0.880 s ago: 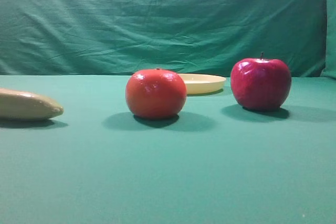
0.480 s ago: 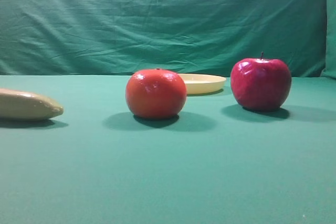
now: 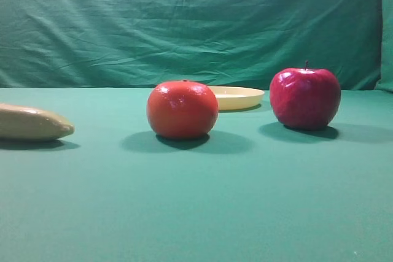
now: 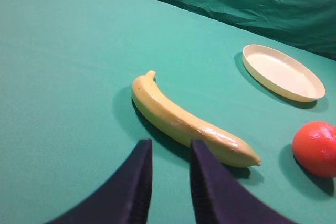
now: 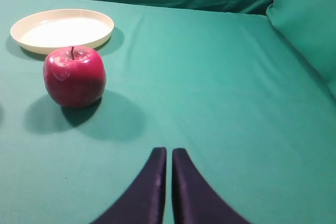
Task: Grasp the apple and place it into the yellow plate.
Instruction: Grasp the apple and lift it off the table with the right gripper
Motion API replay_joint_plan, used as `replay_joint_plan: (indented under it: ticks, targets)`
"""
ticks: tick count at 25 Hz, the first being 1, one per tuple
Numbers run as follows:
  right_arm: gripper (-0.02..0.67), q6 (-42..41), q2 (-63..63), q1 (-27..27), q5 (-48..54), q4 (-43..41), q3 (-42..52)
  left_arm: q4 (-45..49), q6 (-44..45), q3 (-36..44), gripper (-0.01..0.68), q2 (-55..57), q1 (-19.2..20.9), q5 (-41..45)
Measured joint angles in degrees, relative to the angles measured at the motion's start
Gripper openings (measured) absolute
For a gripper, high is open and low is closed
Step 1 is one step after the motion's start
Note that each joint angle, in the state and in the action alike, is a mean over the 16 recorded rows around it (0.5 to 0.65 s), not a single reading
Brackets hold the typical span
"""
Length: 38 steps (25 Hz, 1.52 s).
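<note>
The apple (image 3: pixel 305 98), deep crimson with a short dark stem, stands on the green cloth at the right of the exterior view. The pale yellow plate (image 3: pixel 239 97) lies empty behind and to its left. In the right wrist view the apple (image 5: pixel 74 77) sits ahead and to the left of my right gripper (image 5: pixel 168 151), whose fingers are pressed together with nothing between them; the plate (image 5: pixel 62 30) lies just beyond the apple. My left gripper (image 4: pixel 170 145) hovers near a banana, its fingers a little apart and empty. Neither gripper shows in the exterior view.
An orange-red round fruit (image 3: pixel 182 109) stands in the middle, in front of the plate, and shows at the right edge of the left wrist view (image 4: pixel 315 148). A yellowish banana (image 3: pixel 31 122) lies at the left (image 4: pixel 189 121). A green cloth backdrop hangs behind the table.
</note>
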Motion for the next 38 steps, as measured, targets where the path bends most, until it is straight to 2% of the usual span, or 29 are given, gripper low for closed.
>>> replay_joint_plan:
  ticks: [10, 23, 29, 38]
  targets:
    - [0.000, -0.31, 0.00, 0.00, -1.25, 0.79, 0.02, 0.00, 0.00, 0.00, 0.157, 0.00, 0.00, 0.00]
    - [0.000, -0.76, 2.08, 0.00, -9.13, 7.93, -1.94, 0.00, 0.00, 0.00, 0.157, 0.00, 0.00, 0.00]
    - [0.000, -3.17, 9.34, 0.00, -11.13, 9.52, -6.05, 0.00, 0.00, 0.00, 0.157, 0.00, 0.00, 0.00]
    - [0.000, -11.29, 27.87, 0.00, -12.12, 10.10, -15.86, 0.00, 0.00, 0.00, 0.157, 0.00, 0.00, 0.00]
